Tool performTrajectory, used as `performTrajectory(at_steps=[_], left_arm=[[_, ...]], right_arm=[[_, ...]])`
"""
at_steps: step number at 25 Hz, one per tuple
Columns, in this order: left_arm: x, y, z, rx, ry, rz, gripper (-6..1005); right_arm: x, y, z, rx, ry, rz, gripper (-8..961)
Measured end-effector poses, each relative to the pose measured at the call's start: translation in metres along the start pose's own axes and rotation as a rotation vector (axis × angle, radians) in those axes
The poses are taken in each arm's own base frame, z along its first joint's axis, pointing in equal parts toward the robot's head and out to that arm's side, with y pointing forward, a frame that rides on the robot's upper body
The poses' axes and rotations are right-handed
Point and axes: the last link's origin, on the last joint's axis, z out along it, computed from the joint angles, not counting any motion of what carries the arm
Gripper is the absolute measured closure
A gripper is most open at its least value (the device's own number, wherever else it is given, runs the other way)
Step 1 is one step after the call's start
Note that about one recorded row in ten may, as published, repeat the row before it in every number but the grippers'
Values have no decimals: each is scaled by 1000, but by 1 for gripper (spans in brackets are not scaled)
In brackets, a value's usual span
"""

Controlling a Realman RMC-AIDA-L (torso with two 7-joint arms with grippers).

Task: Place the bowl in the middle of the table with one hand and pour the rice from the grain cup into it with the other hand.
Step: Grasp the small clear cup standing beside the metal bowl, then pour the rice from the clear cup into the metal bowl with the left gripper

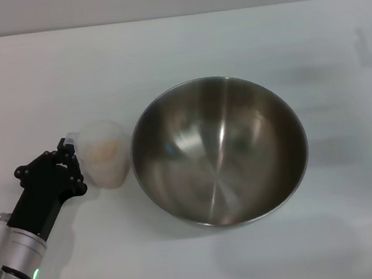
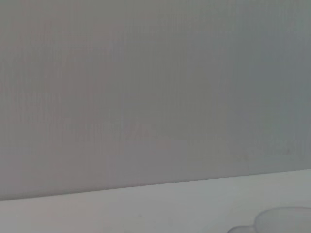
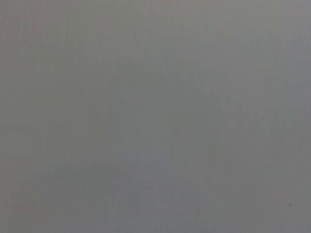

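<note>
White table (image 1: 26, 76) is holding the bowl (image 1: 219, 150) mid-way, ready for rice (image 1: 105, 150); the left gripper (image 1: 71, 166) is clamping the grain cup (image 1: 104, 155) beside it.

The white table (image 1: 242, 37) carries the bowl (image 1: 219, 150) and, apparently, the grain cup (image 1: 106, 154).

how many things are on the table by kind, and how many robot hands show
Steel bowl: 1, empty inside
Clear grain cup with rice in it: 1
Robot hand: 1, the left hand, at the cup's side
Right hand: 0 in view
Total: 2 things on the table, plus 1 hand
</note>
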Motion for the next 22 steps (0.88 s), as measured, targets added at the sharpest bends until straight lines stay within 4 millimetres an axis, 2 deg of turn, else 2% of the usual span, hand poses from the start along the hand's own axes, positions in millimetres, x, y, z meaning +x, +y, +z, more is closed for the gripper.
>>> performTrajectory(at_steps=[1,9,13,14,15,17,19,20,22], left_arm=[[1,1,1,-6,3,10,851],[9,-1,2,6,55,16,977],[21,-5,8,35,125,64,976],[36,-7,15,65,197,157,976],[36,-7,15,65,197,157,976],[49,-5,22,67,267,263,976],[68,8,32,31,373,456,976],[68,8,32,31,373,456,976],[76,20,38,-16,431,598,975]], right_arm=[[0,0,0,0,0,0,402],[0,0,0,1,3,-1,402],[0,-1,0,2,2,-2,402],[0,0,0,2,1,-2,402],[0,0,0,2,1,-2,402],[-1,0,1,-1,-4,-5,401],[-2,1,4,-6,-12,-7,401],[-2,1,4,-6,-12,-7,401],[-3,2,5,-8,-15,-7,401]])
